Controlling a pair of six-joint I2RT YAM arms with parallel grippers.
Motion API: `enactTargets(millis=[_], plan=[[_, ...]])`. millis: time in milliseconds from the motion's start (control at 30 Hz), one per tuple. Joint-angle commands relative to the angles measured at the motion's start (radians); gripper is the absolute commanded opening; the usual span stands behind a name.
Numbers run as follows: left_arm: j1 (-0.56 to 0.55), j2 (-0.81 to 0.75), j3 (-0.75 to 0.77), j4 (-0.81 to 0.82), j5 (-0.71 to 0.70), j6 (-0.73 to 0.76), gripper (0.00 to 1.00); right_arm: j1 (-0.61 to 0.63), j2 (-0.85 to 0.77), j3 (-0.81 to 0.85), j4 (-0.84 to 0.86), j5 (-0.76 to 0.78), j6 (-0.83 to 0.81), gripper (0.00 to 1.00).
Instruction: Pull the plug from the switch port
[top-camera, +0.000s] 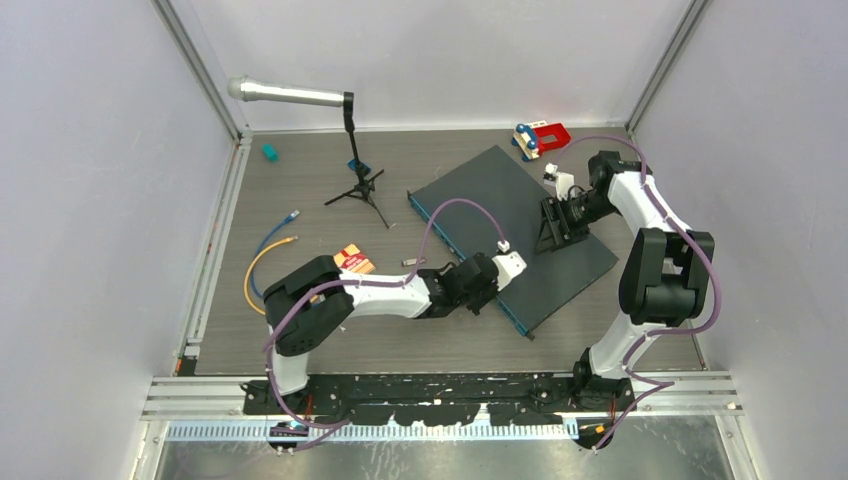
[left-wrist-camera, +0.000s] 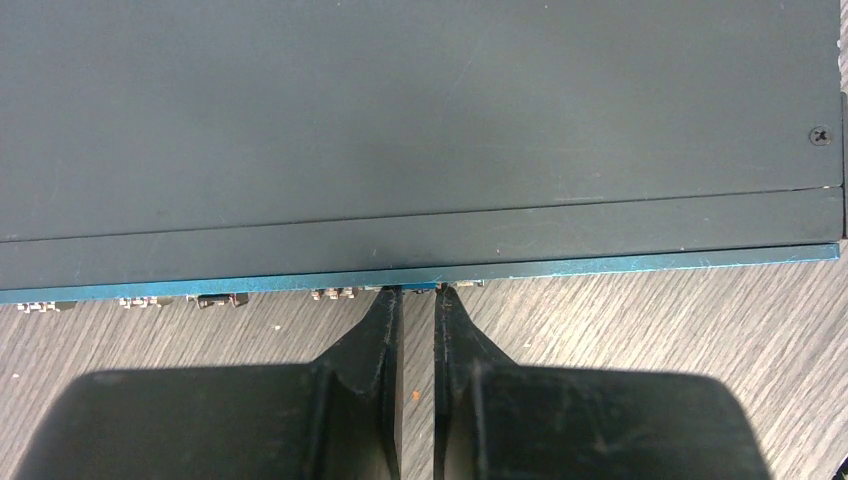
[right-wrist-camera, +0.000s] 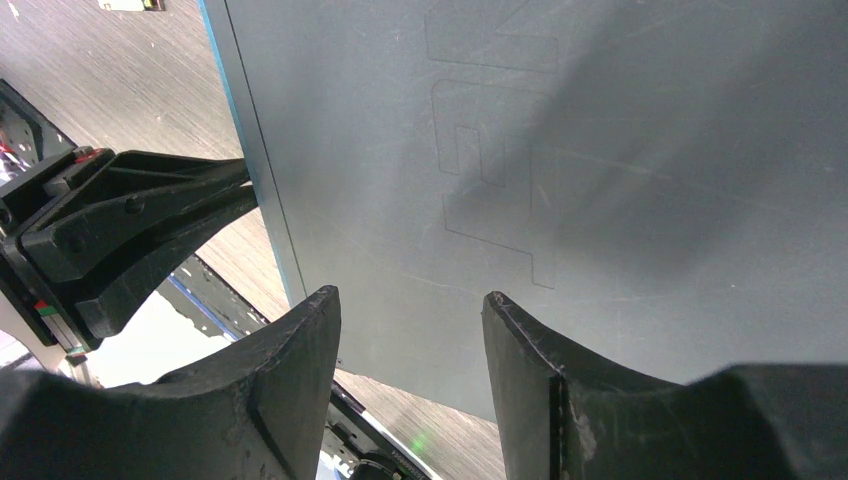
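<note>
Left gripper (left-wrist-camera: 418, 296) jaws nearly closed, tips against the blue front edge (left-wrist-camera: 650, 262) of the switch (top-camera: 485, 190), which lies skewed on the table (top-camera: 300, 180); can't tell what, if anything, they pinch; right gripper (right-wrist-camera: 410, 300) half open, gripping nothing, over the switch's top further back.

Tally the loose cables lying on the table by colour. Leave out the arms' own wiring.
Blue cable: 1
Yellow cable: 1
Total: 2
</note>
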Motion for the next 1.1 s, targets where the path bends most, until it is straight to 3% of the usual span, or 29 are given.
enactTargets(millis=[0, 533, 800, 1067], plan=[[-0.004, -0.009, -0.013, -0.270, 0.009, -0.001, 0.00, 0.005, 0.001, 0.036, -0.010, -0.019, -0.014, 0.59], [-0.004, -0.087, -0.069, -0.294, 0.079, 0.006, 0.00, 0.005, 0.012, 0.040, -0.014, -0.014, -0.016, 0.59], [0.000, -0.228, -0.187, -0.062, 0.118, 0.059, 0.00, 0.006, 0.014, 0.043, -0.016, -0.016, -0.018, 0.59], [0.034, -0.204, -0.147, 0.046, 0.197, 0.022, 0.33, 0.008, 0.015, 0.043, -0.020, -0.015, -0.017, 0.59]])
